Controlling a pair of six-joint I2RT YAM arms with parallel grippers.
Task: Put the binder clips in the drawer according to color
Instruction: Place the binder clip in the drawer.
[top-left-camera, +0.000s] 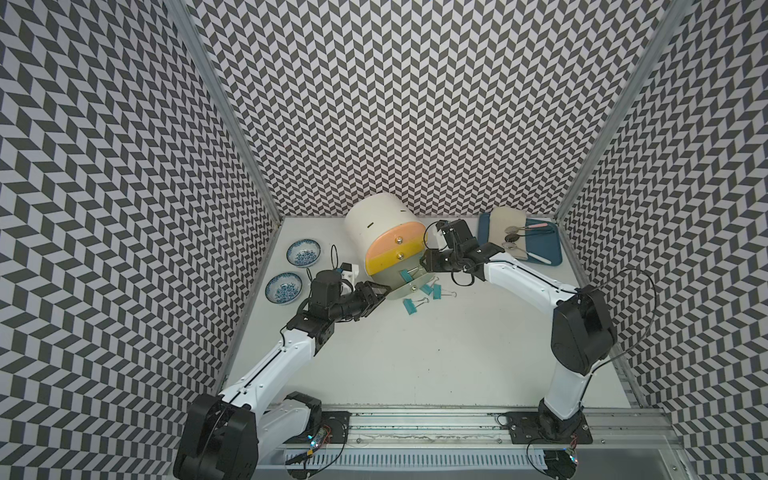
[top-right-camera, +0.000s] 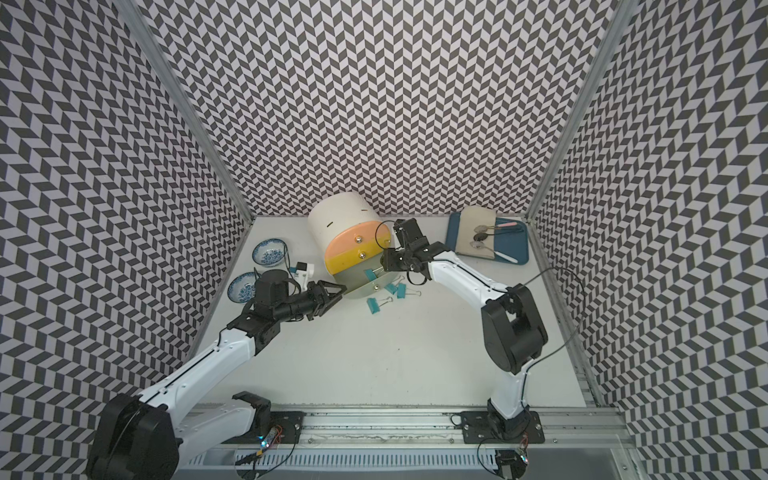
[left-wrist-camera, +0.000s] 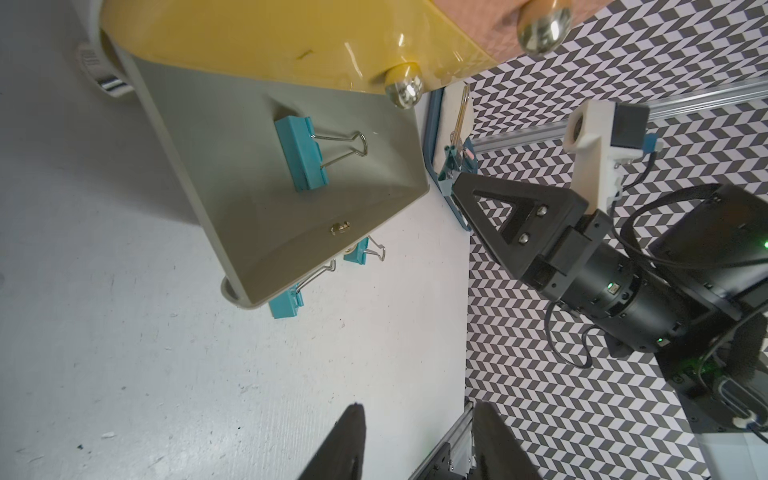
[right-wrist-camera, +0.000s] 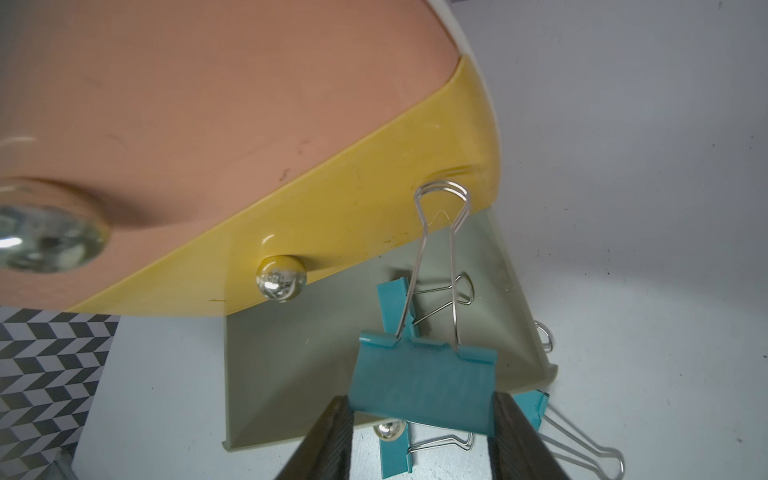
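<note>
Chevron-patterned walls close round a white bench (top-left-camera: 415, 365). Near the middle of its back edge sits the cream cabinet (top-left-camera: 374, 220), its fronts turned toward the front edge. The pink front (top-left-camera: 401, 243) and the yellow front (top-left-camera: 388, 262) are shut, while the grey-green drawer (top-left-camera: 392, 284) at the bottom is pulled out over the bench. A teal clip (left-wrist-camera: 303, 153) lies flat on the drawer floor, its wire handles pointing toward the drawer's right wall. The right gripper (right-wrist-camera: 419, 415) hangs by the drawer's right side, clear of the bench. Its jaws are clamped on the body of the held clip (right-wrist-camera: 422, 386), also teal, whose handles reach toward the yellow front. Three loose clips (top-left-camera: 426, 287), all teal, lie on the bench by the drawer's front right corner. Two are just beside the drawer front, and the frontmost clip (top-left-camera: 409, 306) lies a little nearer the front edge. The left gripper (top-left-camera: 384, 293) is well above the bench near the drawer's front left corner, with its jaws apart and nothing between them. In the left wrist view bare bench shows between its fingertips (left-wrist-camera: 353, 419) and the drawer. Two patterned bowls (top-left-camera: 303, 252) sit near the left edge, well apart from the cabinet. A blue tray (top-left-camera: 548, 249) in the back right corner carries a cloth (top-left-camera: 505, 222) and spoons (top-left-camera: 513, 239).
</note>
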